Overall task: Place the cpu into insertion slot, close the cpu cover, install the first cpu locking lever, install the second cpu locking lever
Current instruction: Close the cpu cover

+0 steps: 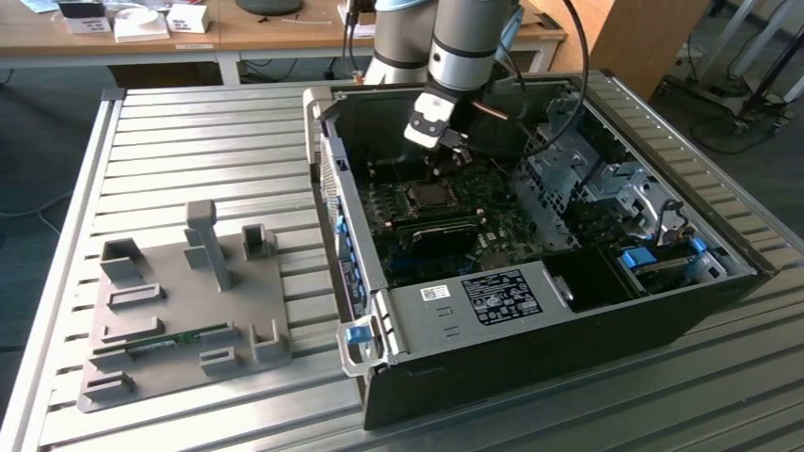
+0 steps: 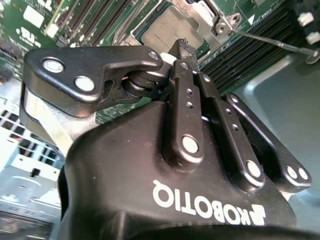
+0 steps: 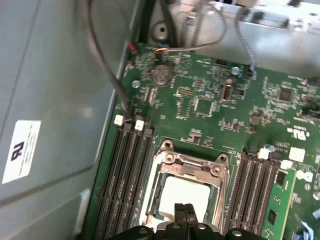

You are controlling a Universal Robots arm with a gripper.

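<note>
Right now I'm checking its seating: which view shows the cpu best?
The first wrist view: the cpu shows face-on, nearly whole. The second wrist view has it partly behind the gripper; the exterior view shows it small.

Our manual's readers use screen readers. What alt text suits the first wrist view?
The gripper, fingers shut, hangs over the cpu, which is framed by the silvery cpu cover. Long black memory slots flank it on the green circuit board.
</note>
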